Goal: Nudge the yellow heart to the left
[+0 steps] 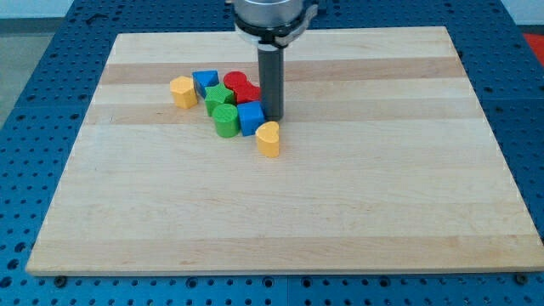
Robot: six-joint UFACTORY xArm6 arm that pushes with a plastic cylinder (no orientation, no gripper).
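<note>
1. My tip [274,116] was seen set down on the wooden board [357,204]; it is a bare rod, so nothing was gripped
2. The yellow heart [269,138] was found just below my tip, toward the view's bottom
3. A blue block [251,118] was placed just left of my tip, with a green cylinder [225,121], green star [218,96] and red block [240,87] clustered beyond
4. Another blue block [205,82] and a yellow block [182,91] were seen farther left

2 blue [205,82], 2 green [226,121], 2 red blocks [235,82], yellow block [182,91], wooden board [340,195]
</note>
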